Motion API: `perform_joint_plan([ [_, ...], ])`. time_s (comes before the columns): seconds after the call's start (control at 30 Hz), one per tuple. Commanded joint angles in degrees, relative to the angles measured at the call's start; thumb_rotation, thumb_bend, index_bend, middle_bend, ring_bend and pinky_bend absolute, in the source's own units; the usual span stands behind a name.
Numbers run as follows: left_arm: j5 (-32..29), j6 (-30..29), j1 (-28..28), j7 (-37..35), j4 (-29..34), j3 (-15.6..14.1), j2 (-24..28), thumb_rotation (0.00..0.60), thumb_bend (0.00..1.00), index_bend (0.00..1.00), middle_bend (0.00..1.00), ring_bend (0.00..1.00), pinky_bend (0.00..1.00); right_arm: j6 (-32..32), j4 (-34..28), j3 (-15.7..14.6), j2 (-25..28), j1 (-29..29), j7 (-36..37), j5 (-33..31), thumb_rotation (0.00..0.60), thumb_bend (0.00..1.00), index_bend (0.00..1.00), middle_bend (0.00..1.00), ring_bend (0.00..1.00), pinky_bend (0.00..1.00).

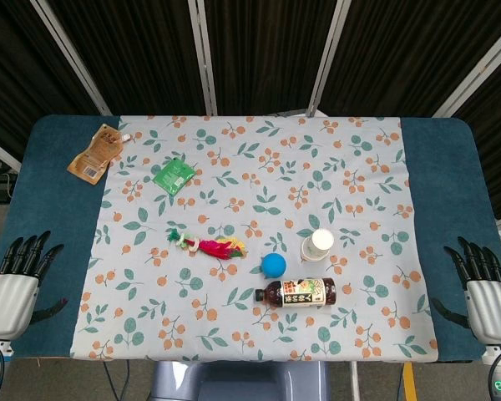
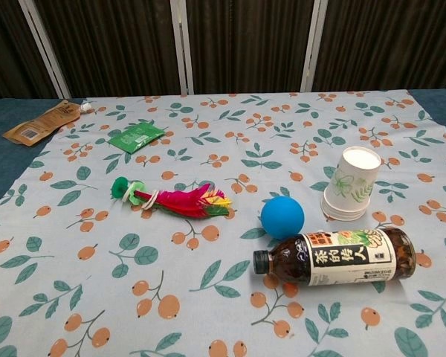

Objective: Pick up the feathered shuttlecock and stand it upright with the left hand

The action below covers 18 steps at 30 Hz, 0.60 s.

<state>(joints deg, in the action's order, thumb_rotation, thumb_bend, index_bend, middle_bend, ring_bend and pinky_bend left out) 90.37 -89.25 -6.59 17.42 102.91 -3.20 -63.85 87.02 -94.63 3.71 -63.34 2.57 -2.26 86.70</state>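
Note:
The feathered shuttlecock (image 1: 207, 245) (image 2: 172, 200) lies on its side on the patterned cloth, green base to the left, red, pink and yellow feathers to the right. My left hand (image 1: 17, 280) hovers at the table's near left edge, well left of the shuttlecock, fingers apart and holding nothing. My right hand (image 1: 483, 288) sits at the near right edge, fingers apart too and empty. Neither hand shows in the chest view.
A blue ball (image 1: 273, 265) (image 2: 282, 217), an upside-down paper cup (image 1: 316, 245) (image 2: 349, 184) and a tea bottle (image 1: 300, 292) (image 2: 336, 257) on its side lie right of the shuttlecock. A green packet (image 1: 174, 175) (image 2: 136, 137) and a brown pouch (image 1: 97, 152) (image 2: 41, 123) lie far left.

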Motion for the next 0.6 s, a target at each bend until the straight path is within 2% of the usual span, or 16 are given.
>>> perform_joint_plan([
  [0.03,0.0,0.1,0.1,0.0,-0.1,0.1,0.0,0.600,0.00,0.14,0.00,0.00,0.00,0.0,0.0,0.0,0.0,0.0,0.0,0.0,0.600,0.10,0.13,0.00,0.00,0.00],
  [0.37,-0.6,2.2,-0.5,1.3,0.2,1.3,-0.1,0.600,0.00,0.14,0.00,0.00,0.00,0.0,-0.2,0.0,0.0,0.0,-0.2,0.0,0.600,0.10,0.13,0.00,0.00,0.00],
  [0.6,-3.3,7.5,-5.0,5.0,1.3,5.2,-1.6,0.600,0.00,0.14,0.00,0.00,0.00,-0.4,-0.5,0.1,-0.1,0.1,-0.4,-0.5,0.600,0.10,0.13,0.00,0.00,0.00],
])
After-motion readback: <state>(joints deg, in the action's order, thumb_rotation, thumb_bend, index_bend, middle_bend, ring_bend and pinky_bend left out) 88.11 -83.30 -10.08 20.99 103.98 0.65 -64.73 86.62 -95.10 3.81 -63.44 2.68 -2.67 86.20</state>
